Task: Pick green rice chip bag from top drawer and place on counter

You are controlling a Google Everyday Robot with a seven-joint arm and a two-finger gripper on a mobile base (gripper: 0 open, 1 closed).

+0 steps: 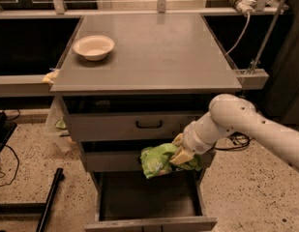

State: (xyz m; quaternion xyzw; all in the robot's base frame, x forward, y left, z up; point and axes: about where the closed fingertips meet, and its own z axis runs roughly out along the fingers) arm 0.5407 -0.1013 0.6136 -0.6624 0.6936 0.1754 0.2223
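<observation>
The green rice chip bag (158, 159) is lime-green and crumpled, held in the air in front of the cabinet's middle drawer, above the open bottom drawer. My gripper (180, 154) is shut on the bag's right side, at the end of my white arm (236, 122) coming from the right. The counter (149, 52) is the flat grey top of the drawer cabinet, above and behind the bag. The top drawer (139, 124) with its dark handle stands slightly out.
A white bowl (93, 47) sits at the counter's back left. The bottom drawer (149, 204) is pulled far out. Grey ledges run on both sides. A black bar (50, 199) and cables lie on the speckled floor at left.
</observation>
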